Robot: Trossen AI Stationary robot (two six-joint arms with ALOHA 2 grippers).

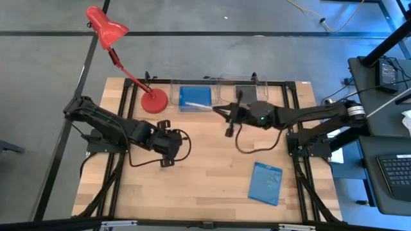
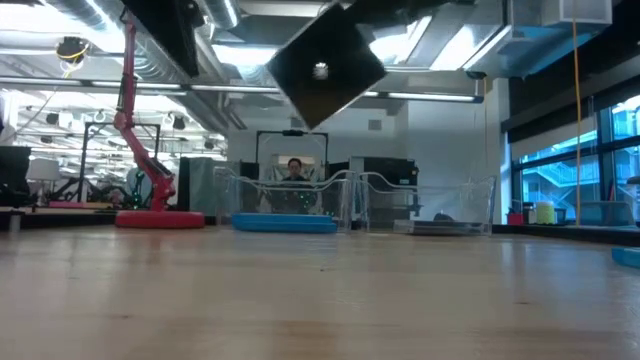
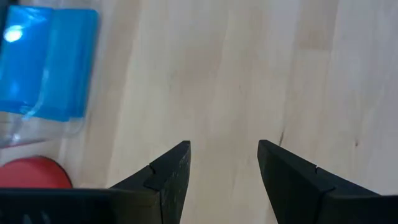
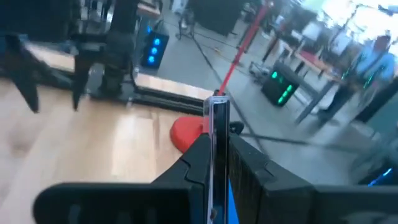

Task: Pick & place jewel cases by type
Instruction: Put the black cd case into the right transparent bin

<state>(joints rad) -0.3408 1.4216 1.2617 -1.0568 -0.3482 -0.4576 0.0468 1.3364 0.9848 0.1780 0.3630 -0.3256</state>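
Note:
My right gripper (image 4: 219,171) is shut on a dark-insert jewel case (image 2: 325,65) held high over the table's far middle. From above, the case (image 1: 232,119) shows edge-on as a thin line. One blue jewel case (image 1: 194,97) lies flat in the left clear tray. A dark case (image 1: 246,93) lies in the tray to its right. Another blue case (image 1: 266,183) lies flat on the wood near the right front. My left gripper (image 3: 224,162) is open over bare wood left of centre (image 1: 169,142). My right gripper pinches the jewel case between its two fingers, one finger (image 4: 196,158) on each flat face. The case's thin edge (image 4: 217,121) sticks out past the fingertips. The case is lifted clear and stands on edge, one corner pointing down (image 2: 318,125).
A red desk lamp stands with its base (image 1: 154,101) at the far left, beside the clear trays (image 2: 350,200) along the far edge. Cables loop above the wood near both arms (image 1: 247,146). Bare wood spans the middle and near side. A person shows behind the trays (image 2: 293,170).

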